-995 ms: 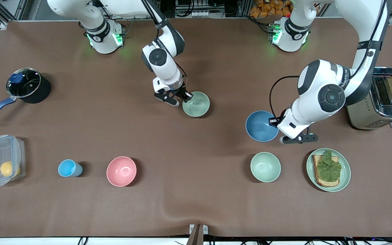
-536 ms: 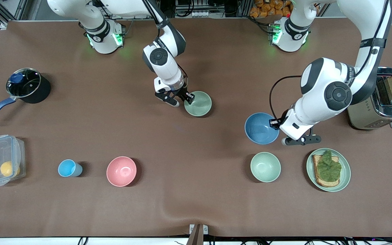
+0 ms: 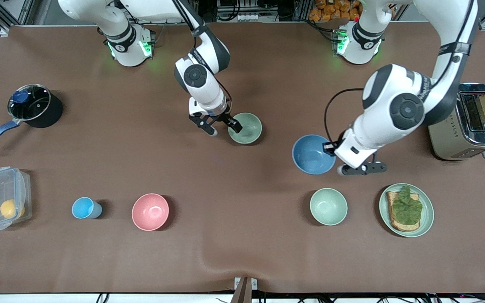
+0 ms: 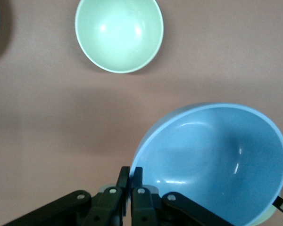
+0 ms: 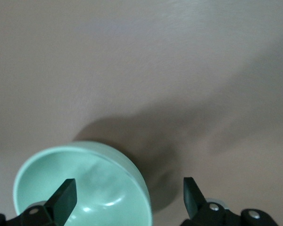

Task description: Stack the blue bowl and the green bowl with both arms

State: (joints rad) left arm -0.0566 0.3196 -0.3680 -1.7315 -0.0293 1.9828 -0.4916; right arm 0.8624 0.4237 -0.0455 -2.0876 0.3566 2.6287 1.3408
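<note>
The left end effector (image 4: 131,181) is pinched tight on the rim of the blue bowl (image 3: 311,154), its two black fingers (image 4: 124,180) pressed together with the bowl's edge between them. The bowl hangs tilted in that grip, up off the brown surface (image 3: 242,248), above a spot toward the left arm's end from the green bowl (image 3: 246,128). In the left wrist view the blue bowl's rim is cut off at the picture's edge, and the end effector's body is only partly in frame.

The right end effector (image 5: 127,193) stands wide open, straddling the rim of the green bowl: one finger (image 5: 63,195) sits over the bowl's inside, the other outside its wall. Whether either finger touches the rim cannot be made out. The green bowl rests upright on the surface, near the middle, and part of it is cut off in the right wrist view.

A paler mint bowl (image 3: 328,206) sits nearer to the front camera than the green bowl, toward the left arm's end, with a pale-green plate (image 3: 427,210) of toast and a leaf beside it. A pink bowl (image 3: 150,211) and a small blue cup (image 3: 84,208) lie nearer to the camera than the green bowl, toward the right arm's end. A toaster (image 3: 466,126) is partly hidden by the left arm. Dark lettering runs along the left arm's link, too small to read
</note>
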